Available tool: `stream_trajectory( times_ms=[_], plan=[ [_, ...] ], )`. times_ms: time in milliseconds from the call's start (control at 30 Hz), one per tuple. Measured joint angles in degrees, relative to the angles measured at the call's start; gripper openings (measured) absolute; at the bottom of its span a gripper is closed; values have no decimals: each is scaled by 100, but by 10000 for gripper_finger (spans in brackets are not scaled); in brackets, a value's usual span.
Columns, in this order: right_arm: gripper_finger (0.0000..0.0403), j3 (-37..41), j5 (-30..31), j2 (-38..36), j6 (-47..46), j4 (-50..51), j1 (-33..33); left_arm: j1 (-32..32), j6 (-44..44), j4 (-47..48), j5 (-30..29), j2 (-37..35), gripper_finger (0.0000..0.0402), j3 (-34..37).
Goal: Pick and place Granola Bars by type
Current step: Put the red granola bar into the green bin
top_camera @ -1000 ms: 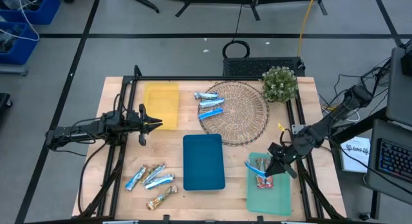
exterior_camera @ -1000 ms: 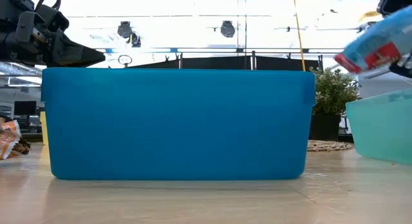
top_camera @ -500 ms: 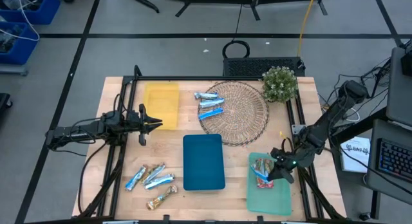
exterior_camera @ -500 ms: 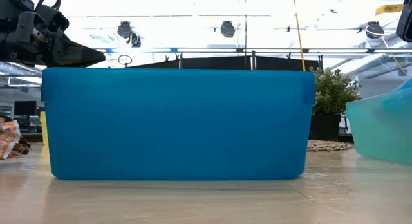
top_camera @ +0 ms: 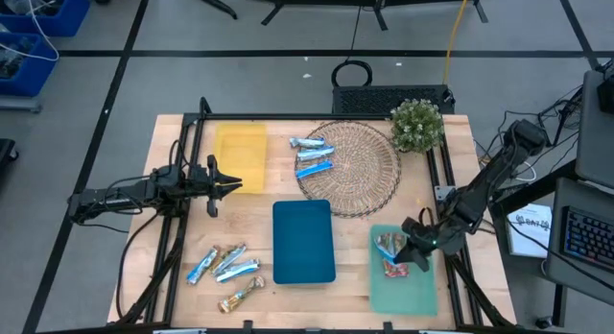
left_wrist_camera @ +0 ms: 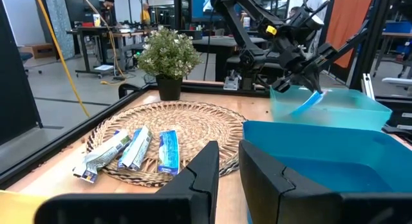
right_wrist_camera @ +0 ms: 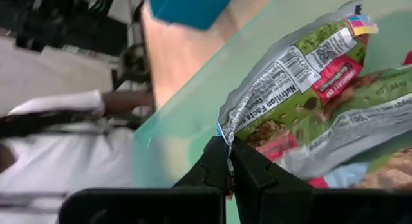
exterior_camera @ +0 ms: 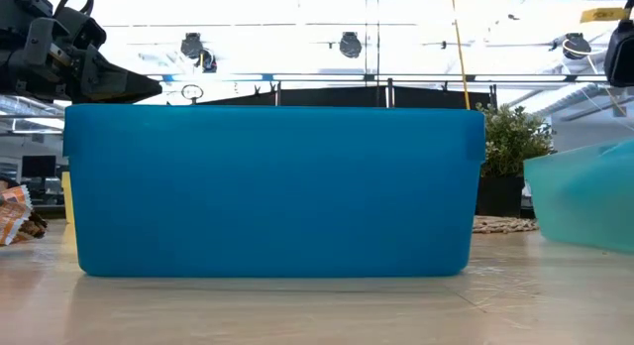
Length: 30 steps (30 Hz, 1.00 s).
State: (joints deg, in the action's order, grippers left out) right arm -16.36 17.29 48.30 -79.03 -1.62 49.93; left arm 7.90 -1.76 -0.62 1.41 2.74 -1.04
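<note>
My right gripper (top_camera: 411, 250) is shut on a granola bar (right_wrist_camera: 302, 76) in a silver, green and red wrapper, low over the pale green tray (top_camera: 403, 286). More red bars (top_camera: 393, 268) lie in that tray. Three blue-and-silver bars (top_camera: 312, 156) rest flat on the wicker mat (top_camera: 355, 171). Several more bars (top_camera: 225, 267) lie on the wood at the near left. My left gripper (top_camera: 235, 184) hovers level beside the yellow tray (top_camera: 240, 154). Its fingers are slightly open with nothing between them. My right gripper pinches the bar's crimped end seam (right_wrist_camera: 224, 129) between its two fingertips (right_wrist_camera: 248, 166). It comes slanting down from the table's right side. The bar (left_wrist_camera: 308, 103) slopes down away from the fingers into the green tray, above the bars lying there.
A deep blue tray (top_camera: 303, 241) stands mid-table, near the front, and fills the low view (exterior_camera: 267, 186). A potted plant (top_camera: 417, 126) stands at the far right corner. Bare wood shows between the trays. A black frame rail runs along each side.
My right gripper has sunk toward the near edge, rolling its wrist, and carried the bar from above the green tray's rim down inside it. In the low view the bar has dropped behind the tray wall. The gripper has stayed shut on it.
</note>
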Motion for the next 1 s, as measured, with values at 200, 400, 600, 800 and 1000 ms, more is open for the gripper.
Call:
stream_trajectory(
  times_ms=[200, 400, 600, 800, 1000],
  plan=[
    [2, 0, 215, 304, 22, -261, -4, 1, 2, 0, 0, 1, 67, 0],
    [4, 2, 215, 446, 551, -843, -4, 1, 0, 0, 0, -1, 67, 0],
    [37, 2, 217, 449, 888, -1074, -7, 0, 0, 0, 0, -1, 67, 0],
    [79, 2, 217, 449, 905, -1049, -7, 0, 1, 0, 0, -1, 67, 0],
    [104, 2, 217, 449, 927, -1046, -7, -2, 0, 0, 0, 0, 67, 0]
  ],
)
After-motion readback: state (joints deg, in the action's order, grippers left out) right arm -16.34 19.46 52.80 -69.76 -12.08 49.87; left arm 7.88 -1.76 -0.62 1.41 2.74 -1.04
